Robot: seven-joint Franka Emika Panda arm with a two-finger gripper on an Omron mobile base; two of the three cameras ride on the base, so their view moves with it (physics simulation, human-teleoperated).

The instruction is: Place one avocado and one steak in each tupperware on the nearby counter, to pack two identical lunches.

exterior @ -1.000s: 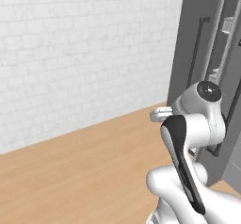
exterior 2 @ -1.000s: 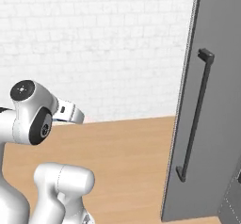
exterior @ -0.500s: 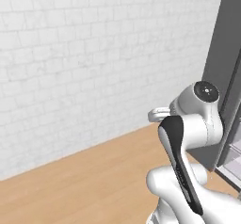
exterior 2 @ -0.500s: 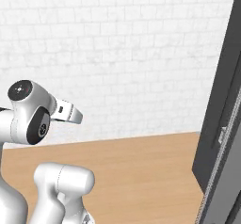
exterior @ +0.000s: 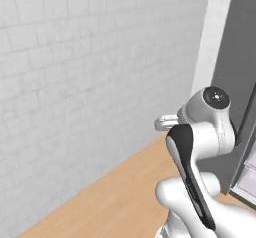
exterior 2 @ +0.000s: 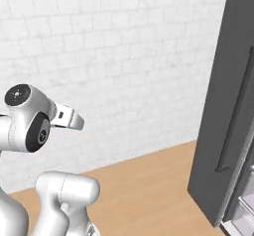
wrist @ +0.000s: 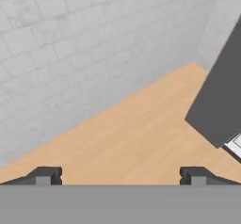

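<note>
White brick wall [exterior 2: 124, 56]; gripper [wrist: 120, 175] spread wide; grey door [exterior 2: 223, 106] cropped.

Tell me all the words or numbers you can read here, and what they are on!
There are none to read: the white brick wall, the wooden floor, the dark grey door and the robot arm are all plain, with no words, numbers or signs on them.

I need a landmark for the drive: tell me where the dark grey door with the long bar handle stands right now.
The dark grey door stands at the right edge of the right base view, on the wooden floor beside the white brick wall, its bar handle running vertically.
</note>
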